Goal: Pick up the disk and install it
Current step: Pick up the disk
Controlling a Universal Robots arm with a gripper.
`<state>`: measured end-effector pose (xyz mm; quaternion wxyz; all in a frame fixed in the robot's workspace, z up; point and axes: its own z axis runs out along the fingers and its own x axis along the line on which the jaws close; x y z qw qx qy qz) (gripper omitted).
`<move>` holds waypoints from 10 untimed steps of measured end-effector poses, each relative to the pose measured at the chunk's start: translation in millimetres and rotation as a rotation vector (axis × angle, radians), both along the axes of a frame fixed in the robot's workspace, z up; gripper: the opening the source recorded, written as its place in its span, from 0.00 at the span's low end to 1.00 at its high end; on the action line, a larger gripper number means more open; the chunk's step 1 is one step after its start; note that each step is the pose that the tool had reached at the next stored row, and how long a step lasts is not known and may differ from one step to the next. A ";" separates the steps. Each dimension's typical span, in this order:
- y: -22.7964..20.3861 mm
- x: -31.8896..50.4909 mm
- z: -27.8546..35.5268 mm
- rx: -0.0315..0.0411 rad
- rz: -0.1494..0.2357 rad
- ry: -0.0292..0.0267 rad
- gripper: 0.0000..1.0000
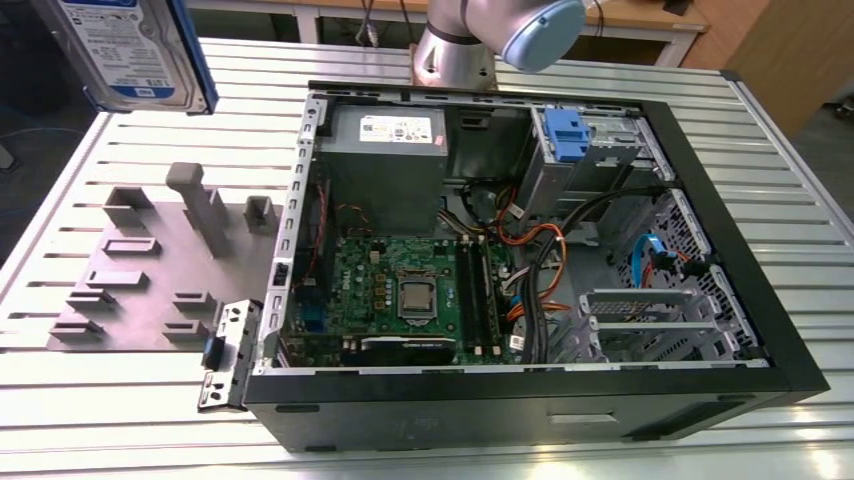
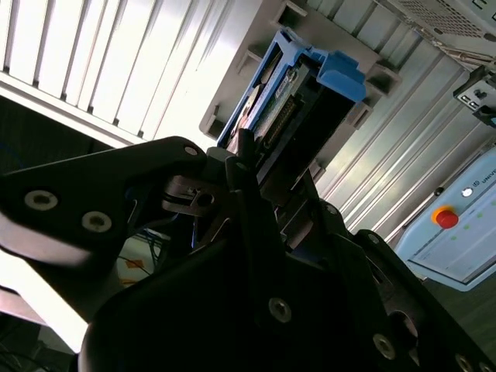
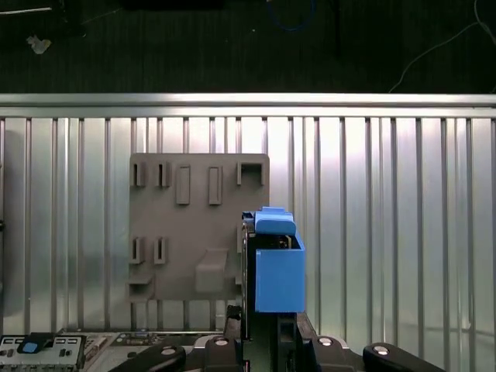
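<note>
The disk (image 1: 127,50), silver-grey with a white-and-blue label and a blue bracket, hangs in the air at the exterior view's upper left, above the table beside the grey fixture plate (image 1: 147,270). In the first wrist view the disk (image 3: 275,267) shows edge-on, standing out from my gripper (image 3: 265,329), whose dark fingers close on its lower end. In the second wrist view the disk (image 2: 310,93) runs out from between the fingers of the gripper (image 2: 267,159). It touches neither the plate nor the case.
The open computer case (image 1: 747,300) lies on the slatted table, with power supply (image 1: 384,130), motherboard (image 1: 400,290), cables and a drive bay with a blue latch (image 1: 567,135). A small metal bracket (image 1: 230,350) lies by the case's corner. The arm's base (image 1: 461,50) stands behind the case.
</note>
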<state>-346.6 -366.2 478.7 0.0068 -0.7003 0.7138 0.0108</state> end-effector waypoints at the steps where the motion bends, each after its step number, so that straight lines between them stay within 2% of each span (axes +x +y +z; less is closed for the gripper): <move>1: 0.0 1.9 0.0 -0.0001 0.000 0.0001 0.35; 10: 0.0 21.2 -0.3 0.0000 0.000 0.0000 0.35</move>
